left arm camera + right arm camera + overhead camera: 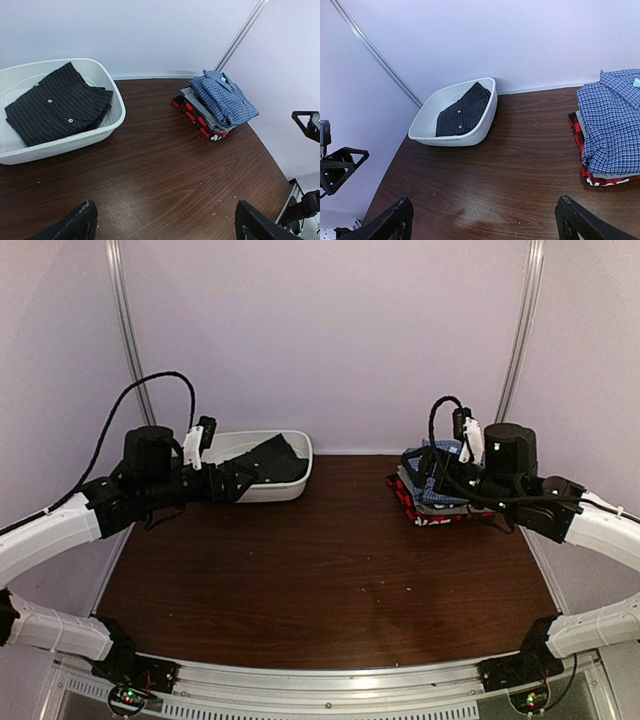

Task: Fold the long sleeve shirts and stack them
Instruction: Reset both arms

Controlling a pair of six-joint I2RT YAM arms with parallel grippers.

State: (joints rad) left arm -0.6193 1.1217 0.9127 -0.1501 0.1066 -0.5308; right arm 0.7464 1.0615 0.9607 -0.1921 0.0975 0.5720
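Brown wood-grain board forms the desk (330, 580), seen from overhead as scuffed and flecked with pale specks. Nearest in each wrist view, dark fingers are seen at the bottom corners. The left pincer (167, 225) is spread wide with nothing between its fingers, and the right pincer (485, 222) is likewise parted and empty. Both are held above bare desk.

Farther out, at about two o'clock on the desk, a stack of three folded garments is shown. A red-and-black shirt (195, 116) lies at the bottom, a grey shirt (195, 102) lies between, and a blue-and-white check shirt (222, 97) lies on top with its collar toward the wall. The edges are roughly squared, each layer stepped slightly past the one above.

At about ten o'clock a white basin (60, 147) of smooth plastic with rounded corners is placed close to the back wall. Inside it a black shirt (55, 107) with thin white lines and pale buttons lies loosely doubled and unevenly creased.

The step in hand is judged to be the fetching of this last garment. A reach into the basin by the nearer left pincer would be called for, with a pinch on a cloth edge, a lift clear of the rim, and spreading on the bare middle of the desk before folding.
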